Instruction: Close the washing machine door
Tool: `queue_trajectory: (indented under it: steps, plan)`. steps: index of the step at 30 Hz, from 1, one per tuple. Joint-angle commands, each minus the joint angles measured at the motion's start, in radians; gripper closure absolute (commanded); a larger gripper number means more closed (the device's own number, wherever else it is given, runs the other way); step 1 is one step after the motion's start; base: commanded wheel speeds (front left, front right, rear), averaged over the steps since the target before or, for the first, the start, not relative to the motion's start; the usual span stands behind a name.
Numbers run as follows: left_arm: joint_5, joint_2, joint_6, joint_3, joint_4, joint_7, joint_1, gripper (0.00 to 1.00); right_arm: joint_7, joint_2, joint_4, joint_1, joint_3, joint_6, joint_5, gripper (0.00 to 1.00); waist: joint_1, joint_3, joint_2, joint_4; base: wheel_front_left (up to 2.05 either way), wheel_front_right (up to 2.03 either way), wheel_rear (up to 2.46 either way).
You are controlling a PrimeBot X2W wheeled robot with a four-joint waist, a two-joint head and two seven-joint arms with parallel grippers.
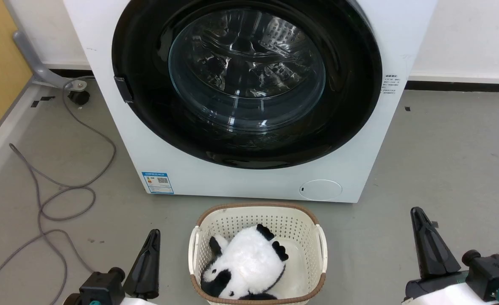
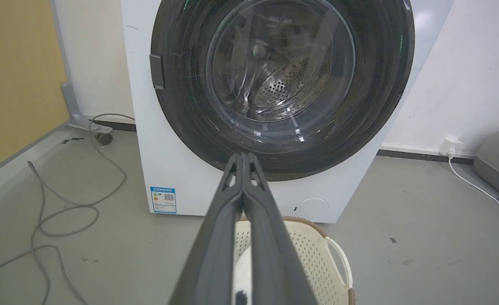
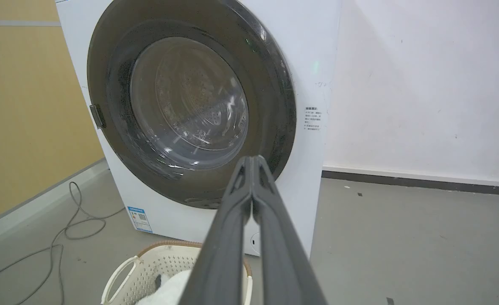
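One washing machine (image 1: 232, 178). Its one washing machine door (image 1: 247, 76) lies flush against the front. One basket (image 1: 257, 206) on the floor just before it holds one panda toy (image 1: 249, 262). Two hands flank the basket: left hand (image 1: 154, 234) and right hand (image 1: 416, 211), each with fingers pressed together, empty.

The right gripper (image 3: 252, 160) is seen with 2 fingers pressed together. The washing machine door (image 3: 190, 110) is laid flat against the washing machine (image 3: 313, 51).

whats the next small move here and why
Probably none, just rest both arms low: the washing machine door looks flush against the front of the washing machine in all three views, and the left end effector and right end effector are shut beside the laundry basket, touching nothing.
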Motion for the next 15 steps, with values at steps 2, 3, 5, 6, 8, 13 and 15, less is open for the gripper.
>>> queue_trajectory:
  steps: [2,3,5,6,8,13,15]
  plan:
    - [0.012,0.0,0.007,0.005,-0.005,0.01,-0.016,1.0,0.011,0.001,0.004,-0.014,0.002,0.0,-0.008,1.0,0.0,0.0,-0.0001,-0.001,0.0,0.0,0.0]
    - [0.014,0.0,0.008,0.005,-0.005,0.012,-0.017,1.0,0.013,0.001,0.004,-0.015,0.002,0.0,-0.009,1.0,0.0,0.0,-0.0001,-0.001,0.0,0.0,0.0]
    - [0.018,0.0,0.01,0.006,-0.006,0.016,-0.019,1.0,0.017,0.001,0.005,-0.016,0.002,0.0,-0.01,1.0,0.0,-0.001,-0.0001,-0.001,0.0,0.0,0.0]
    - [0.02,0.0,0.011,0.006,-0.006,0.018,-0.02,1.0,0.019,0.001,0.005,-0.017,0.002,0.0,-0.011,1.0,0.0,-0.001,-0.0001,-0.001,0.0,0.0,0.0]
    - [0.023,0.0,0.012,0.007,-0.006,0.022,-0.021,1.0,0.023,0.002,0.006,-0.018,0.002,0.0,-0.013,1.0,0.0,-0.001,-0.0001,-0.002,0.0,0.0,0.0]
    - [0.033,0.0,0.017,0.009,-0.008,0.033,-0.026,1.0,0.033,0.002,0.008,-0.021,0.003,0.0,-0.018,1.0,0.0,-0.002,-0.0001,-0.003,0.0,0.0,0.0]
    - [0.036,0.0,0.018,0.01,-0.009,0.037,-0.027,1.0,0.037,0.002,0.009,-0.022,0.003,0.0,-0.019,1.0,0.0,-0.002,-0.0001,-0.003,0.0,0.0,0.0]
